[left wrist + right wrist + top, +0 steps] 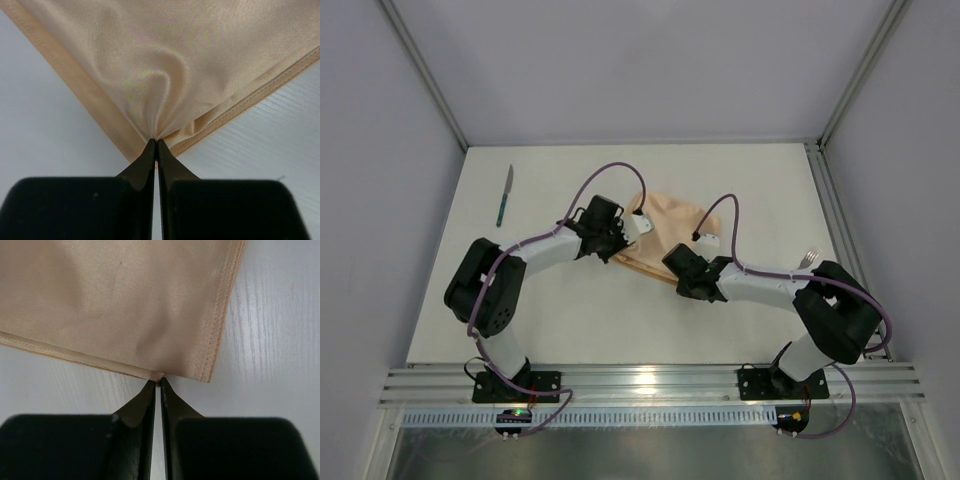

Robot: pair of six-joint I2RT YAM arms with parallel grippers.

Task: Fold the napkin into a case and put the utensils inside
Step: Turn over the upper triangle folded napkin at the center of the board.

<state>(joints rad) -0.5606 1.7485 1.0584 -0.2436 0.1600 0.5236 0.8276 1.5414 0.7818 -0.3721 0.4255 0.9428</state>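
The peach-orange napkin [672, 222] lies folded near the middle of the white table [620, 320]. My left gripper [626, 242] is shut on its left side; in the left wrist view the cloth [165, 55] puckers into the closed tips [155, 140] close to a corner. My right gripper [667, 258] is at the napkin's near edge, and its tips [156, 382] pinch the hem of the lower layer [125, 300] beside a corner. The knife [505, 195], teal-handled, lies far left. The fork [810, 258] shows only its tines beside my right arm.
Metal frame posts and grey walls enclose the table on three sides. An aluminium rail [650, 385] with both arm bases runs along the near edge. Purple cables loop over both arms.
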